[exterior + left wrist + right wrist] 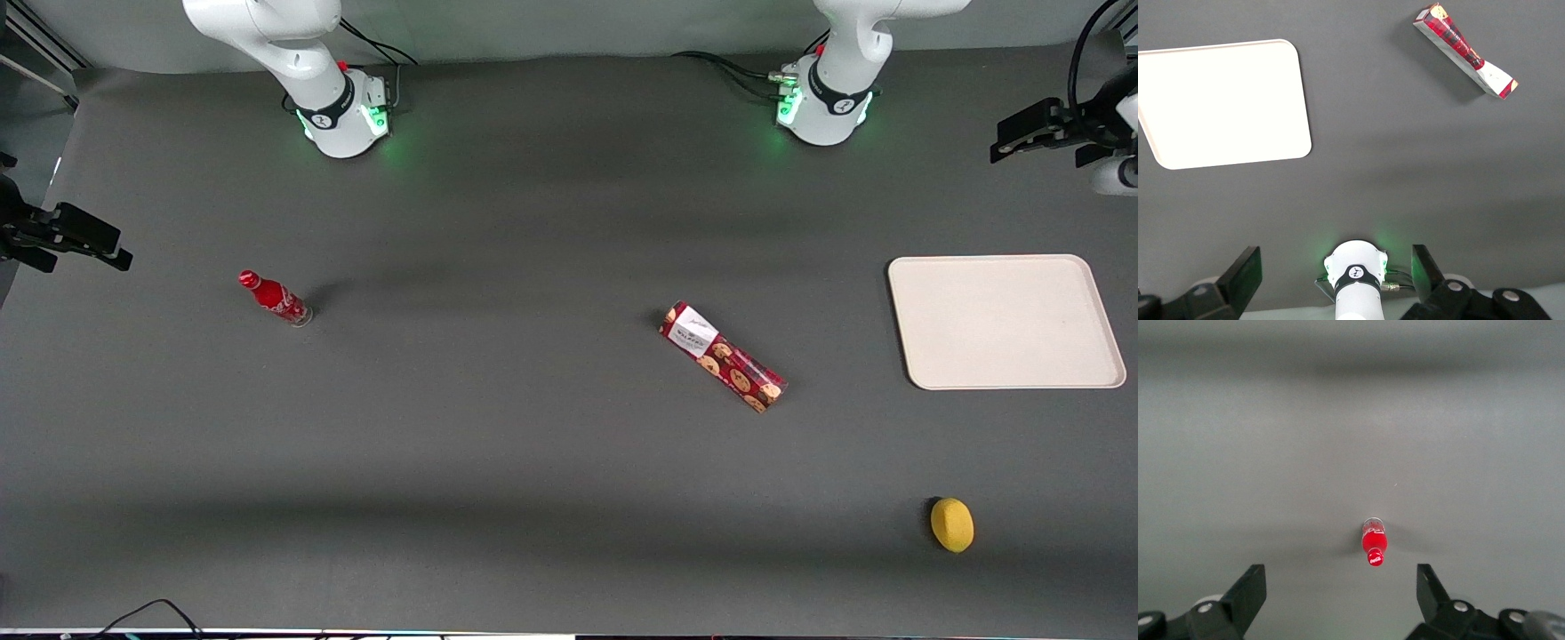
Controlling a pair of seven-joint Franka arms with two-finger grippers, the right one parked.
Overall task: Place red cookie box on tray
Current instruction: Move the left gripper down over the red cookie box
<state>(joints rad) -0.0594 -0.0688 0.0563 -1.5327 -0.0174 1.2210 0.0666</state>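
Note:
The red cookie box (722,356) lies flat and askew on the grey table near its middle, white label end pointing away from the front camera. It also shows in the left wrist view (1465,51). The cream tray (1005,322) lies flat and bare toward the working arm's end of the table, and shows in the left wrist view too (1221,103). My left gripper (1013,138) hangs high above the table, farther from the front camera than the tray and well apart from the box. It is open and empty (1335,270), its fingers spread wide.
A small red bottle (275,298) stands toward the parked arm's end of the table. A yellow lemon (951,524) lies nearer the front camera than the tray. The working arm's white base (822,98) stands at the table's back edge.

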